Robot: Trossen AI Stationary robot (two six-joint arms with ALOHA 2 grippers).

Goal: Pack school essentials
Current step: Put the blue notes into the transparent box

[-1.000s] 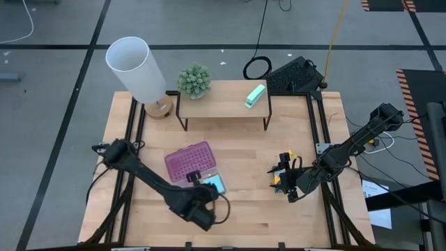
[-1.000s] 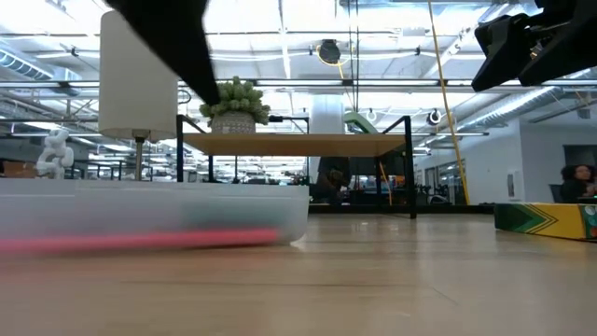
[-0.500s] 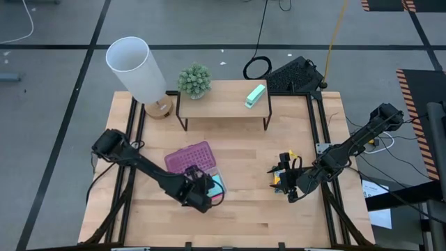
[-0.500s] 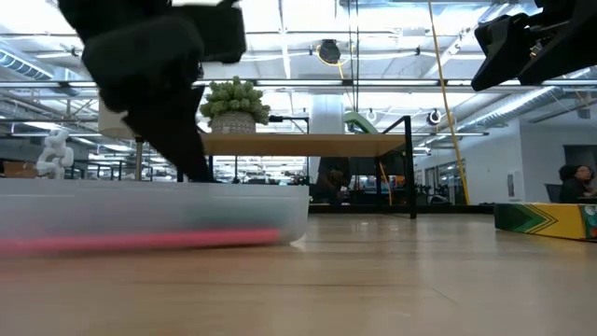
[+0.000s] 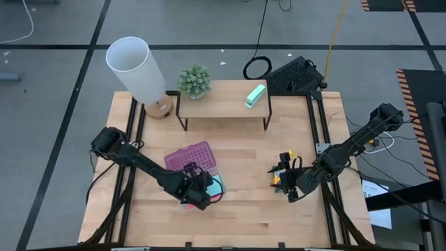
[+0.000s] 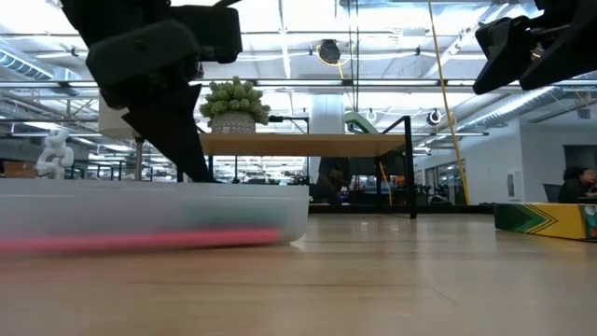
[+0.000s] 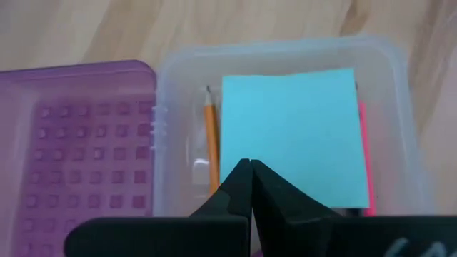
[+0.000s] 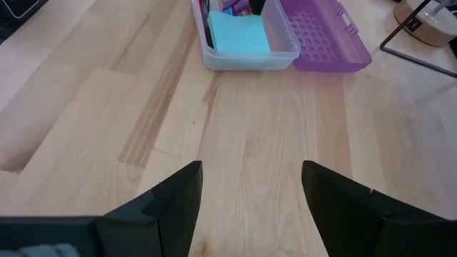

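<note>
A clear case (image 7: 285, 50) stands near the table's middle with its purple lid (image 7: 78, 143) swung open beside it. In the case lie a blue sticky-note pad (image 7: 293, 128), an orange pencil (image 7: 211, 135) and a pink pencil (image 7: 364, 157). My left gripper (image 7: 246, 165) is shut and points down over the pad's near part (image 5: 198, 192). To the right, my right gripper (image 5: 284, 185) stands open above the table. Below it lies the yellow-green crayon box (image 6: 546, 219), flat on the wood. My left gripper's shut fingertips (image 7: 243, 178) stand over the blue pad from above, pointing down into the case. I cannot tell whether they touch the pad.
A white lamp (image 5: 136, 70) stands at the far left. A low wooden shelf (image 5: 223, 104) at the far edge carries a plant (image 5: 194, 80) and a mint-green block (image 5: 255, 95). Bare wood lies between the case and my right gripper (image 8: 250, 178).
My left gripper has come down over the open case. My right arm has kept still.
</note>
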